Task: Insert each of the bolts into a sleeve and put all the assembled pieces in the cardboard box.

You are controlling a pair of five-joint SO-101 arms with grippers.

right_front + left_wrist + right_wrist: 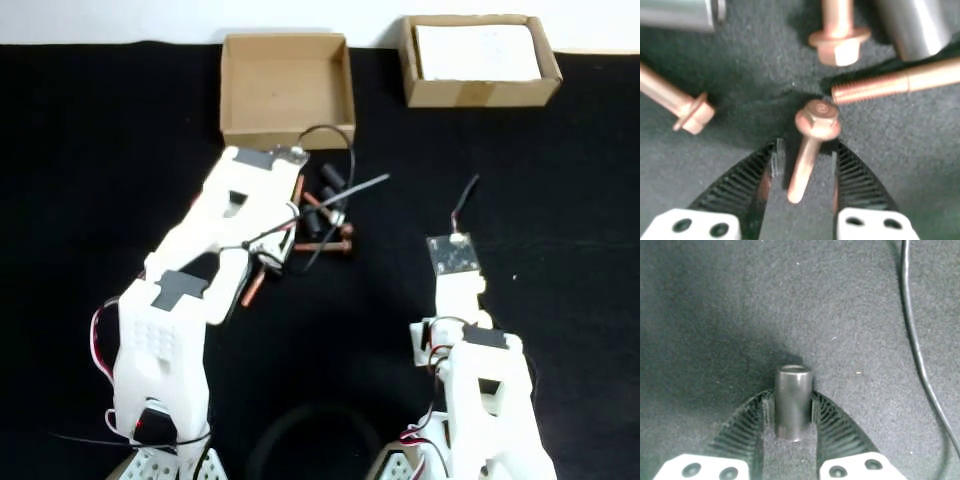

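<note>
Copper bolt (809,150) lies between the open left jaws, pickup apparently awaiting their closing; right jaws grip a dark sleeve (793,402) for insertion.

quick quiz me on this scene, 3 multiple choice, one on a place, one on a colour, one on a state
1. Where is the dark sleeve?
a) in the right hand
b) slid onto a bolt
c) in the left hand

2. What colour is the bolt nearest the left hand?
a) white
b) copper
c) blue

3. How does the left hand stand?
a) shut on a sleeve
b) shut on nothing
c) open, astride the bolt's shank

Answers:
1. a, the right wrist view shows the sleeve gripped between that hand's ribbed pads.
2. b, the left wrist view shows its head and shank in a copper tone.
3. c, bare cloth shows on both sides of the shank, between it and the pads.
</note>
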